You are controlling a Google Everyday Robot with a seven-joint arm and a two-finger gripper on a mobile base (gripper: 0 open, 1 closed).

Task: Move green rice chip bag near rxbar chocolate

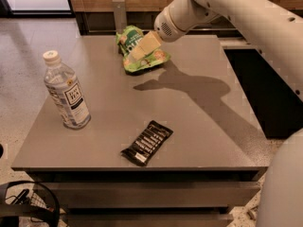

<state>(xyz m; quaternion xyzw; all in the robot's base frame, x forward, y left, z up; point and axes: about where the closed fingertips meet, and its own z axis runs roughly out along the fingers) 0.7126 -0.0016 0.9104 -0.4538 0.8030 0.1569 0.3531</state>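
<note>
The green rice chip bag lies crumpled at the far middle of the grey table. The gripper hangs from the white arm that reaches in from the upper right. It sits right over the bag and covers part of its lettering. The rxbar chocolate, a flat black wrapper with white text, lies near the table's front edge, well apart from the bag.
A clear water bottle with a white cap stands upright at the table's left side. A grey post rises behind the table's far edge. A dark counter runs along the back and right. Black cables lie on the floor at the lower left.
</note>
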